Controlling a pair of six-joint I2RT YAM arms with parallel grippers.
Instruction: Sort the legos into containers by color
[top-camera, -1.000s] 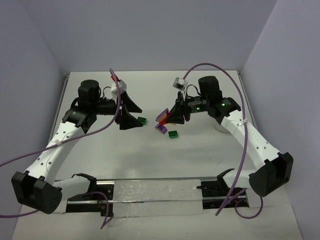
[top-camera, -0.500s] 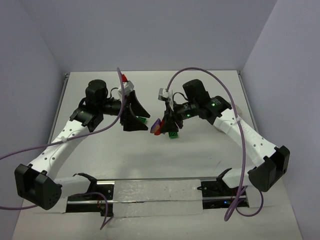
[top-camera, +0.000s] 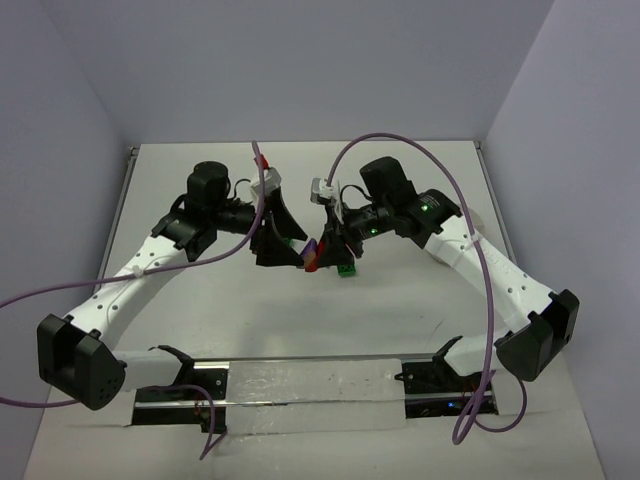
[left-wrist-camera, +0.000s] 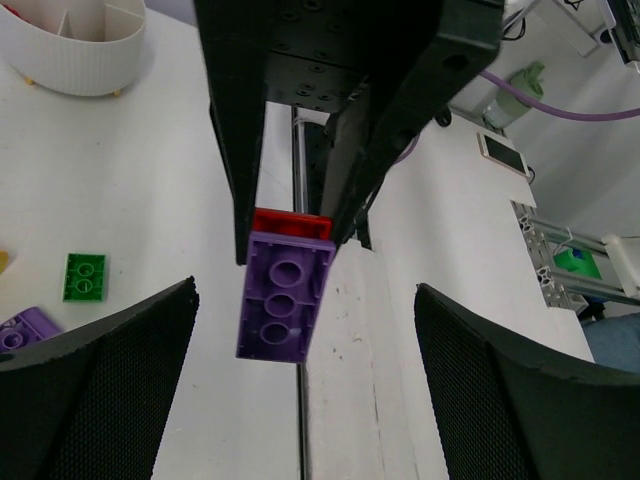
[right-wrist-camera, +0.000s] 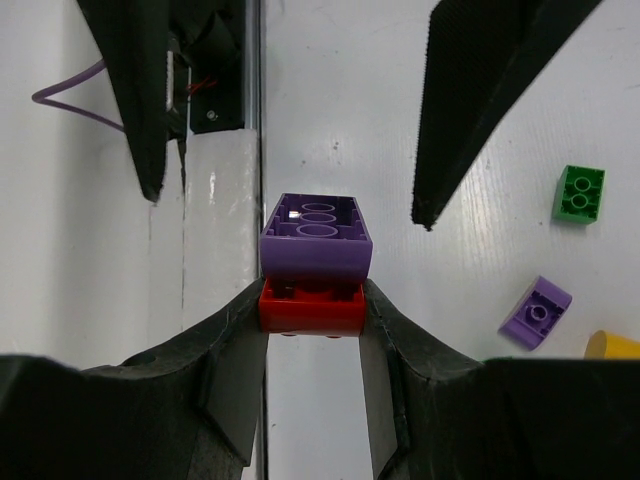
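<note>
Grippers are drawing closer together: right gripper (right-wrist-camera: 312, 300) is pinching red brick (right-wrist-camera: 312, 312), purple brick (right-wrist-camera: 316, 240) stacked past fingertips (right-wrist-camera: 238, 345); left gripper (left-wrist-camera: 305, 300) is gaping wide opposite.

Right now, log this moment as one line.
right gripper: shut on red brick | purple brick: stacked on red brick | left gripper: open, facing purple brick

White table boxed in by lilac walls.
The matte white table (top-camera: 300, 320) has plain lilac walls (top-camera: 300, 70) at its back and on both sides. A shiny metal rail (top-camera: 310, 385) runs along its near edge. In the left wrist view, off to the right, a white phone (left-wrist-camera: 497, 148) lies flat near a pale green object (left-wrist-camera: 518, 82). Lower down, a silvery frame (left-wrist-camera: 530, 245) carries a bright green part (left-wrist-camera: 575, 262).
</note>
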